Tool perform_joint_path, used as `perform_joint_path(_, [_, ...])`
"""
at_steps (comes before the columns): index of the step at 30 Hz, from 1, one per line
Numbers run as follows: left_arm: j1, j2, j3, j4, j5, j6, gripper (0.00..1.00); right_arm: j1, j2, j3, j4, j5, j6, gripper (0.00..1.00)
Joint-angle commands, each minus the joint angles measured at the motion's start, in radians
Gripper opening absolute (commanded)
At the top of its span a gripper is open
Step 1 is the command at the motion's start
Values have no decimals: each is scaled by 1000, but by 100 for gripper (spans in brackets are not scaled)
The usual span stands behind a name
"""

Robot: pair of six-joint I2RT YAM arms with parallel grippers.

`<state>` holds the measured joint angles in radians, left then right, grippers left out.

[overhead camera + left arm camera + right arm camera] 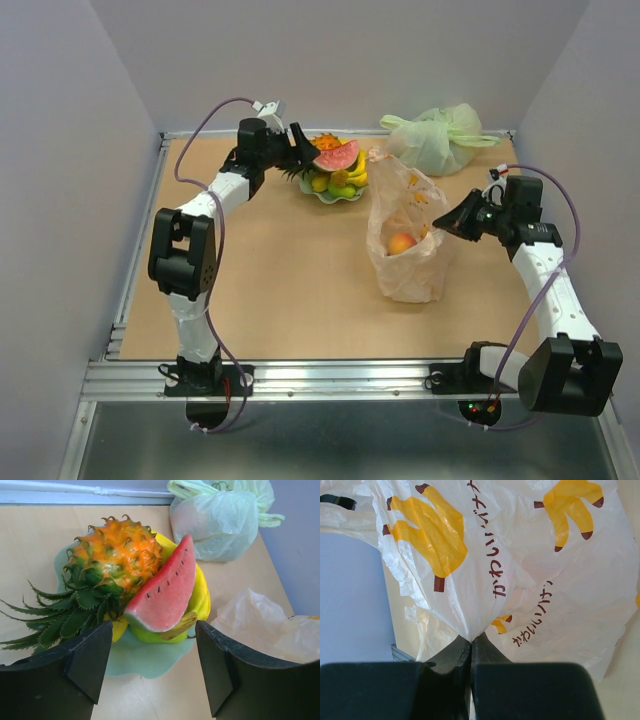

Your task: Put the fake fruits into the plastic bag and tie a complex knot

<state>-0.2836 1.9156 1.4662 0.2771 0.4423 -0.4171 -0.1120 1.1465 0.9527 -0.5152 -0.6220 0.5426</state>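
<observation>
The counter (290,290) carries the pale green bowl (145,662) toward its back edge. The plastic bag (408,275) stands upright just to the right of the bowl and a little nearer the arm bases, with a peach (402,243) showing through its film. A knotted green bag (435,135) lies further right of the bowl, by the back rim.

The left arm is the nearer one to the bowl. Its elbow is raised and its forearm is stretched out over the counter, so the wrist comes at the bowl from the bowl's left. The right arm stands on the far side of the plastic bag from the bowl, with its wrist turned in toward the bag.

The rest of the fake fruits are in the bowl: the pineapple (117,552), the bananas (200,597) and the watermelon slice (165,595). The slice leans on the pineapple with its red face toward the wrist camera.

The left claw (152,652) has its jaws apart and grips nothing. The slice lies straight ahead, just beyond the fingertips, and its long axis slants across the gap rather than along it. The move likely turns on advancing so that the jaws take the slice across its flat faces.

The right claw (471,645) is pinched together on the plastic bag's film, holding one side of it up.
</observation>
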Motion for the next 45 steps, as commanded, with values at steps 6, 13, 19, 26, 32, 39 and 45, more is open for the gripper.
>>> perform_joint_path(6, [3,40,55,83,6,5,79,-8,5,-2,38,-8,-20,0])
perform_joint_path(13, [3,85,85,100,42,-12,74,-8,18,0,38,-16,-21,0])
perform_joint_path(19, [1,111,95,111,58,-32,68,-8,25,1,38,-19,-24,0])
perform_joint_path(26, [1,120,92,131,75,-51,62,-8,33,4,38,-25,-29,0])
perform_joint_path(32, [3,141,98,149,85,-61,51,-8,36,4,37,-27,-32,0])
perform_joint_path(39, [4,134,94,155,82,-63,41,-8,42,8,37,-27,-35,0])
perform_joint_path(45, [12,111,82,180,85,-74,28,-8,44,11,37,-28,-39,1])
